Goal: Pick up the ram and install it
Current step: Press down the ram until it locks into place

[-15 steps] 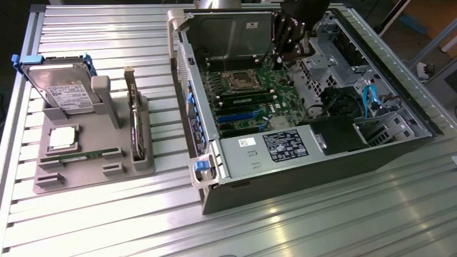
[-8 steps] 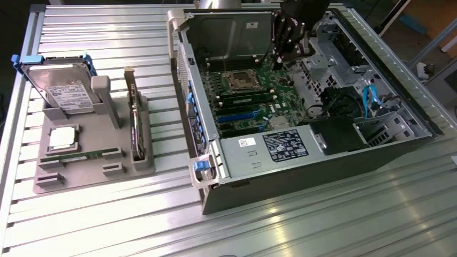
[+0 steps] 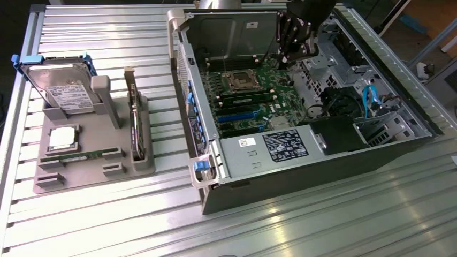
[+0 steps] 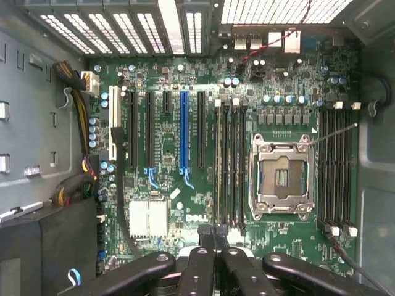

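Aluminium tabletop [image 3: 321, 225], ribbed, with long grooves and strong glare on the near part and toward the exterior view's left. Past the far edge on the exterior view's right the room is dim: dark floor and a pale slanted bar [image 3: 437, 45], the rest too blurry to call.

Open PC case [image 3: 300, 176] lies on its side on the tabletop, motherboard [image 4: 185, 203] facing up, empty CPU socket [image 4: 281, 179] w/ silver frame. I've got the arm [image 3: 300, 21] reaching into the case's far end. Jaws are pressed together over the board near one end of the slot bank beside the socket, nothing pinched between them.

Grey holder [image 3: 107, 171] sits on the tabletop toward the exterior view's left, well apart from the case's inside. It carries a hard drive [image 3: 61, 88] standing tilted at the back, a silver CPU chip [image 3: 63, 138] flat in the middle and a dark expansion card [image 3: 136, 126] upright on edge along the case side.

The ram [image 3: 75, 156] is a thin green stick in the holder's front groove just below the CPU chip, far from the jaws.

Green strip w/ dark chips [image 3: 250, 99] is on the board by the socket. Can't tell if that's a seated stick.
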Robot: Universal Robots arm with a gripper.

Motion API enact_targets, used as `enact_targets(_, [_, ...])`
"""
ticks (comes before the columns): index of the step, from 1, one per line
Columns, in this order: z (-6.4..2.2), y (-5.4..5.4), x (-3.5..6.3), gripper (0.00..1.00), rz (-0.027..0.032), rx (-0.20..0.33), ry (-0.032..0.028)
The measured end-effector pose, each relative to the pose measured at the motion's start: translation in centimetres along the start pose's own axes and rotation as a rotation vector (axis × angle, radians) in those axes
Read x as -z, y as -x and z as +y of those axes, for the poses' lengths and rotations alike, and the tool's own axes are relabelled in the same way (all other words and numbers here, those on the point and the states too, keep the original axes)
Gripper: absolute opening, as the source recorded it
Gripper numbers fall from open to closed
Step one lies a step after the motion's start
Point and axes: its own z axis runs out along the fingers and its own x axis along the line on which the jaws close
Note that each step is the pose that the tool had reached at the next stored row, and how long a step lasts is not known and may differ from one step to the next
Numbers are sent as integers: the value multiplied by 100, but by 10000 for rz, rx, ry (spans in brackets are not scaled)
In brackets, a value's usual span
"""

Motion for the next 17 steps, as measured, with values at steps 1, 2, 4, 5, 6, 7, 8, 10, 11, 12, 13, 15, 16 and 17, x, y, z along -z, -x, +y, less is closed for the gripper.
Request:
enact_targets(1, [-30, 0, 1, 11, 0, 0, 0])
enact_targets(2, [-48, 0, 2, 11, 1, 1, 1])
enact_targets(4, [-84, 0, 2, 11, 0, 0, 0])
enact_targets(5, [-97, -1, 3, 11, 0, 1, 0])
enact_targets(6, [-114, -1, 3, 11, 1, 0, 1])
enact_targets(7, [-132, -1, 3, 11, 0, 1, 0])
enact_targets(8, [-151, -1, 4, 11, 0, 0, 1])
enact_targets(10, [-184, -1, 5, 11, 0, 0, 1])
enact_targets(11, [-198, -1, 5, 11, 0, 1, 0])
enact_targets(12, [-212, -1, 6, 11, 1, 1, 1])
enact_targets(13, [-223, -1, 6, 11, 0, 1, 1])
enact_targets(15, [-229, -1, 6, 11, 1, 0, 1])
enact_targets(16, [-229, -1, 6, 11, 0, 0, 0])
enact_targets(17, [-229, -1, 6, 11, 1, 0, 0])
